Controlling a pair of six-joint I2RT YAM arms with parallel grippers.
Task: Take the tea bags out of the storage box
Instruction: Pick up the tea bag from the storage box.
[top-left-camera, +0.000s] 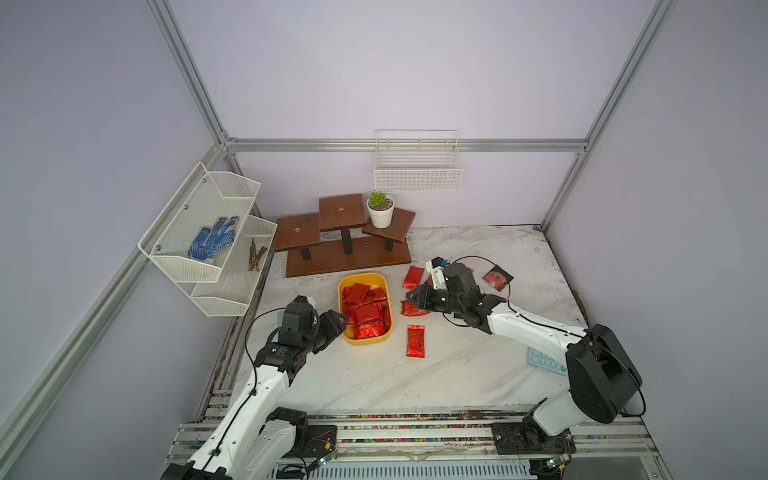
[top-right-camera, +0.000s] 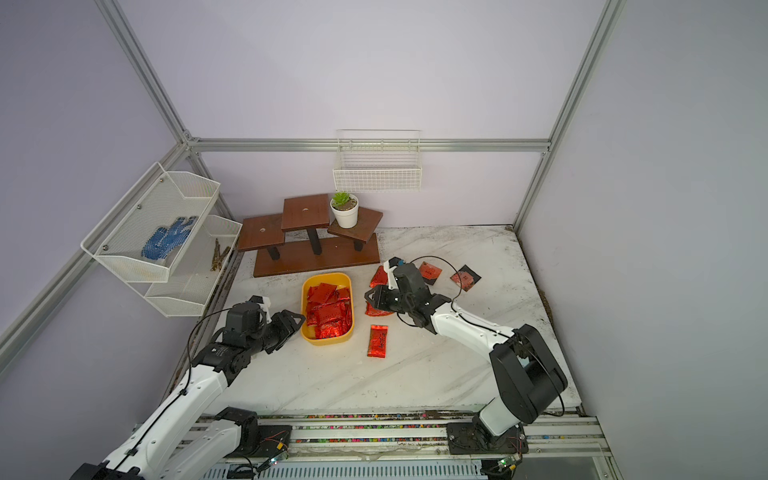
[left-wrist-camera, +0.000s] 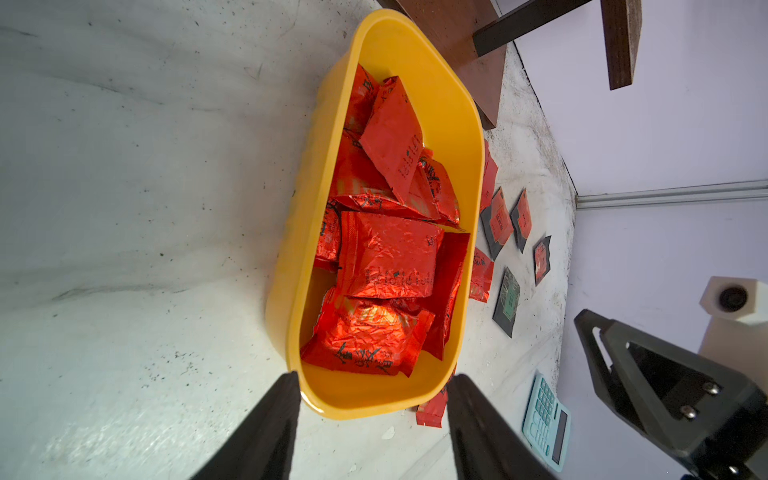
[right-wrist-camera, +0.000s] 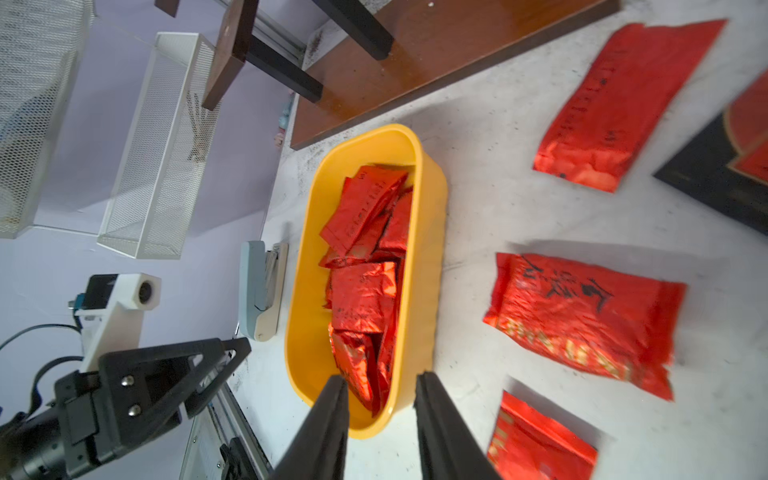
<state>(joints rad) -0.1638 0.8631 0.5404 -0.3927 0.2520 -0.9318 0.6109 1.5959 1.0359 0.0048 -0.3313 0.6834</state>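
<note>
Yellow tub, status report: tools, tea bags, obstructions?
Left tool open at corner of shallow yellow plastic tub. Right tool open, empty, beside it. Many shiny red foil sachets inside; several out on table. Nothing blocking.

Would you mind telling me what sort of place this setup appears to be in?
Probably a lab test cell, not a home: aluminium frame around plain walls, left arm and right arm mounted on a rail, and staged props like the potted plant.
</note>
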